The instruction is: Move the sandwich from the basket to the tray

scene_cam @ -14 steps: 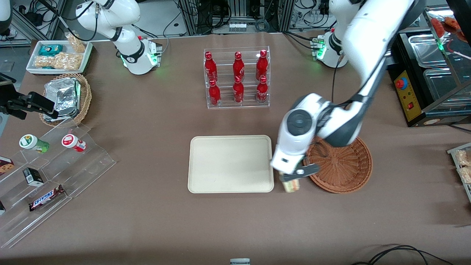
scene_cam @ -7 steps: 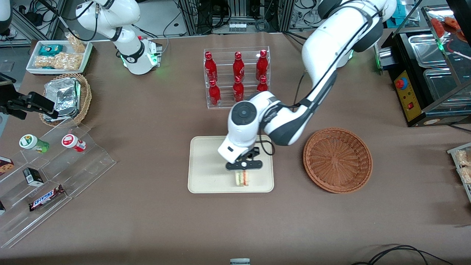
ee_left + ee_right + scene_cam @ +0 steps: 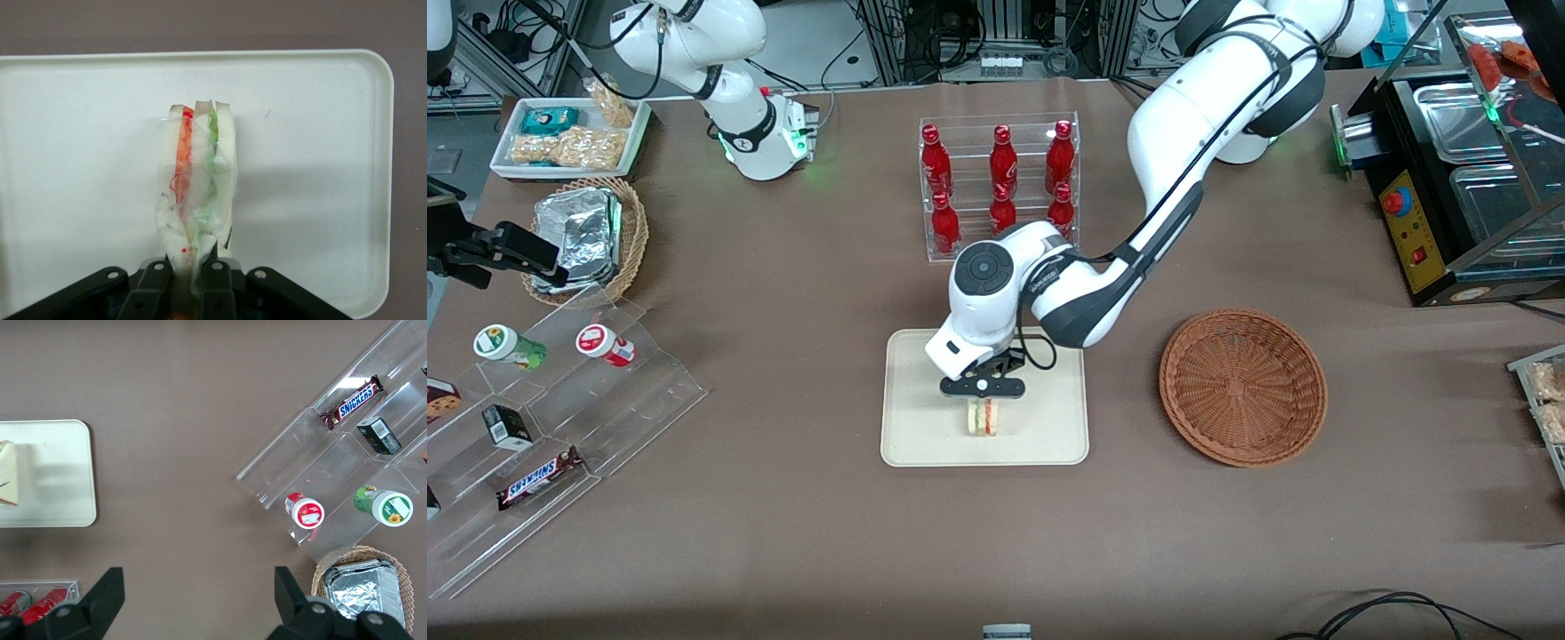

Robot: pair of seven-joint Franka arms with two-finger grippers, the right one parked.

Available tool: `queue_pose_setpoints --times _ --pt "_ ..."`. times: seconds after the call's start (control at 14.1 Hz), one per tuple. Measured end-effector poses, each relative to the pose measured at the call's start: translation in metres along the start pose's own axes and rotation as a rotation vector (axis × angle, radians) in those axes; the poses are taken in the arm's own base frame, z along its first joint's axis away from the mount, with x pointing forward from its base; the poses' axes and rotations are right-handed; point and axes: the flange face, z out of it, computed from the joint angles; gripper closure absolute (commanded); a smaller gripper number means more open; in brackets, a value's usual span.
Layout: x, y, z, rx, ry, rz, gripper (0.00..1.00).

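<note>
**Holding the sandwich over the tray, release still to come**

Hanging above the middle of the tray (image 3: 907,444), the gripper (image 3: 983,397) has its two fingers (image 3: 155,277) clamped on one end of the sandwich (image 3: 983,417). The basket (image 3: 1243,388) sits apart from the tray, toward the working arm's end of the table, with nothing in it.

The sandwich is gripped at a narrow end, and what looks like clear wrap is crumpled where the pads bite. If the fingers part while it is above the surface, the wedge could drop onto its thin edge and topple, or the loose wrap could snag on a pad and drag it as the arm lifts. Whether the sandwich touches the tray is hard to judge; in the front view it seems just above it or barely resting.

In the wrist view the long axis runs straight out from the fingers toward the tray's long rim (image 3: 200,55). The bread slices stand on edge, with the orange-red layer and the green layer side by side between them, so the cut face looks up at the camera.
</note>
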Motion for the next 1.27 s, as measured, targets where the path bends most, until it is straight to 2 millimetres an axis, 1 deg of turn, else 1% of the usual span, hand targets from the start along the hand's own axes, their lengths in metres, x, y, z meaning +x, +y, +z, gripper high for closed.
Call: queue_pose_setpoints --times 0.07,0.14,0.21,0.28,0.35,0.42,0.5,0.57,0.64,0.71,0.85,0.92,0.99,1.06,1.13,1.27 --pt "-0.001 0.000 0.010 -0.006 -0.003 0.003 0.40" --pt "-0.002 0.000 0.016 -0.008 -0.007 0.002 0.00" --pt "-0.002 0.000 0.018 -0.009 -0.008 -0.007 0.00" --pt "-0.001 0.000 0.016 -0.012 -0.004 -0.024 0.00" --pt "0.002 0.001 0.010 -0.017 0.003 -0.038 0.00" --pt "0.005 0.001 0.000 -0.017 0.010 -0.048 0.00" --pt "0.009 -0.001 -0.015 -0.004 0.012 -0.058 0.00" --pt "0.014 -0.005 -0.037 0.014 0.016 -0.069 0.00" --pt "0.020 -0.012 -0.064 0.031 0.026 -0.080 0.00" --pt "0.026 -0.020 -0.096 0.049 0.037 -0.093 0.00" --pt "0.031 -0.042 -0.157 0.097 0.050 -0.125 0.00" --pt "0.034 -0.055 -0.181 0.111 0.050 -0.148 0.00" --pt "0.038 -0.071 -0.197 0.116 0.036 -0.181 0.00" --pt "0.044 -0.094 -0.206 0.110 0.013 -0.222 0.00" --pt "0.052 -0.118 -0.208 0.110 -0.008 -0.257 0.00" --pt "0.062 -0.166 -0.200 0.146 -0.040 -0.314 0.00"
